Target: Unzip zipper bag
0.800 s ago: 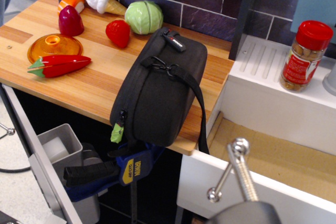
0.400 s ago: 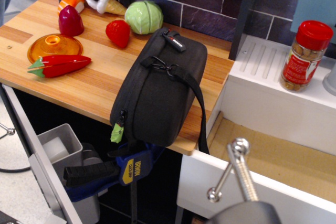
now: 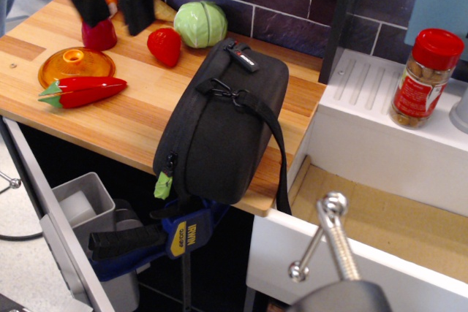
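The black zipper bag (image 3: pixel 223 126) lies on the wooden counter (image 3: pixel 131 118), its lower end over the front edge. Its black strap (image 3: pixel 272 133) runs from a metal clip (image 3: pixel 223 91) down the right side. A red-white label (image 3: pixel 243 57) sits near the top. The lime-green zipper pull (image 3: pixel 162 185) hangs at the lower left corner. The gripper (image 3: pixel 113 1) is at the upper left, blurred, above the toy food and well apart from the bag. Its two black fingers (image 3: pixel 139 6) stand apart with nothing between them.
Toy food lies on the counter: red pepper (image 3: pixel 82 90), orange lid (image 3: pixel 75 65), strawberry (image 3: pixel 165 45), cabbage (image 3: pixel 199 24), purple piece (image 3: pixel 98 33). A blue clamp (image 3: pixel 164 235) is under the counter edge. A spice jar (image 3: pixel 424 78) stands on the white sink unit, right.
The gripper has come down and to the left from the top edge, now covering the ice-cream cone and carrot toys. The bag has not moved.
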{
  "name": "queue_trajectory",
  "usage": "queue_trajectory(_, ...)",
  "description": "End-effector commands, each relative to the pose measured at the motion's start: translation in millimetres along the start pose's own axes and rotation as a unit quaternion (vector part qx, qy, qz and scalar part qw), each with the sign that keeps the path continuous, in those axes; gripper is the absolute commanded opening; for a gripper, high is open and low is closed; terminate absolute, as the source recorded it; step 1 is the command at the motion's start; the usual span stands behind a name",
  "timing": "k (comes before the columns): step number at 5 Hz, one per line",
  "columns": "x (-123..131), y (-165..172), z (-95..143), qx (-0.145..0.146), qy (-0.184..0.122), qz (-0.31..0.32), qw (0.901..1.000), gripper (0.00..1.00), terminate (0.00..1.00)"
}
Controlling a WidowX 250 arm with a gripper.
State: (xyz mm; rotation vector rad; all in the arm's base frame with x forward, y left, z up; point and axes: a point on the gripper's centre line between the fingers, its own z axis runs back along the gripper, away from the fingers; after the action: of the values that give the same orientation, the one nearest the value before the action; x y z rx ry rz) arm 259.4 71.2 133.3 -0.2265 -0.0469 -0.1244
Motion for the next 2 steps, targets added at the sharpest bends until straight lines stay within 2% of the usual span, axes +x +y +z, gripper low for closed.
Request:
queue_trajectory(1,-50.3,-13.6,-12.1,0.033,-0.015,-0.051,0.9980,1.00,0.00)
queue_trajectory(2,-64.7,-23.1,-39.9,0.053,-0.010,-0.043,0.9976,1.00,0.00)
